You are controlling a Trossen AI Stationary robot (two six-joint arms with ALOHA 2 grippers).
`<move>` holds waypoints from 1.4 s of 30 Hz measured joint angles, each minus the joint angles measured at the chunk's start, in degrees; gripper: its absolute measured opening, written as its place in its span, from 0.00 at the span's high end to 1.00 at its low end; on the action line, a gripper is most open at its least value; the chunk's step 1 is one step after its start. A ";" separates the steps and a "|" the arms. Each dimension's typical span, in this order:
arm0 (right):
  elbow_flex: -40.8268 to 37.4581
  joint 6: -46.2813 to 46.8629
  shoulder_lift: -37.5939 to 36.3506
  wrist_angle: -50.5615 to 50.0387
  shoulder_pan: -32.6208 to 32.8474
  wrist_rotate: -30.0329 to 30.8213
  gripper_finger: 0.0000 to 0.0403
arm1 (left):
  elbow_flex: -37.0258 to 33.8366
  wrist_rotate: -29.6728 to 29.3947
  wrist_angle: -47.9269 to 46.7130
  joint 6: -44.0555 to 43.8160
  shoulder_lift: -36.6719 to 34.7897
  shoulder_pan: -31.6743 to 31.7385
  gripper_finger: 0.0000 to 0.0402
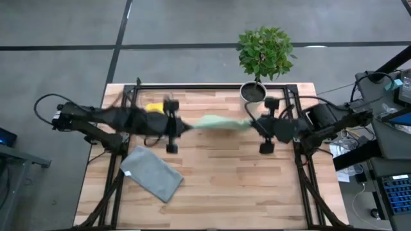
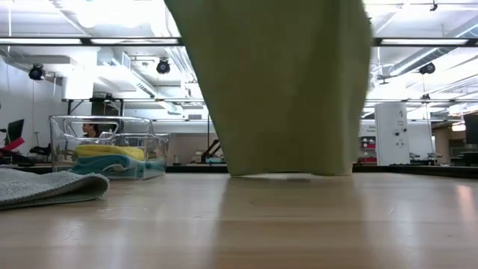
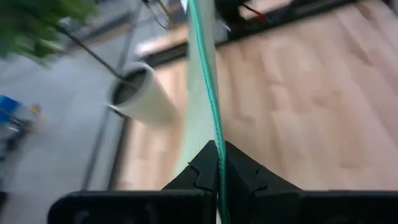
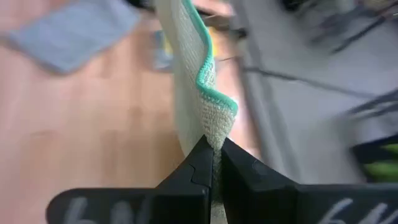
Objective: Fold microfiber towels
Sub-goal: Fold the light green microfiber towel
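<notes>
An olive green microfiber towel [image 1: 221, 122] with a green stitched hem hangs over the middle of the table, held up between my two grippers. My left gripper [image 1: 186, 126] is shut on its left end, my right gripper [image 1: 252, 124] on its right end. In the low view the towel [image 2: 280, 90] hangs like a curtain; I cannot tell whether its lower edge [image 2: 276, 174] touches the table. A grey towel [image 1: 152, 173] lies folded flat on the table near the front left. My left gripper pinches the towel's hemmed upper edge [image 3: 216, 134] between its two shut fingers, at the towel's left end. The fingers slant down from the table's left. The edge runs straight away from them toward the other arm. My right gripper pinches the towel just below its hemmed corner [image 4: 214, 99] between its two shut fingers, coming from the table's right and slanting down. The corner curls over above the fingertips, and the cloth hangs below.
A clear plastic bin [image 2: 112, 153] holding yellow and teal cloths stands at the far left of the table. A potted plant in a white pot [image 1: 253, 92] stands at the far edge, right of the middle. The near half of the wooden table [image 1: 244, 186] is bare except for the grey towel.
</notes>
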 joint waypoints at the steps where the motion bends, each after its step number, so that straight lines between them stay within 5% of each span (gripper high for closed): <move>1: -0.48 2.54 0.12 -0.53 1.28 -1.75 0.98 | -1.18 -0.56 0.52 -2.16 0.63 -1.79 1.00; 13: -19.62 25.43 3.27 11.04 17.94 -13.20 0.98 | -9.32 0.25 16.10 -20.54 17.96 -18.42 1.00; 21: -32.92 36.99 7.35 28.87 20.95 -32.11 0.98 | -8.11 19.69 28.51 -26.66 28.09 -19.24 1.00; 26: -38.96 39.91 10.18 42.34 20.93 -41.38 0.98 | -8.17 24.63 31.90 -26.13 30.36 -17.94 1.00; 31: -39.31 39.28 10.77 37.67 19.68 -39.44 0.98 | -8.67 24.56 30.96 -21.86 30.08 -14.46 1.00; 42: -37.48 39.00 10.27 14.11 14.73 -19.73 0.98 | -10.12 23.38 28.30 -14.60 29.99 -1.87 1.00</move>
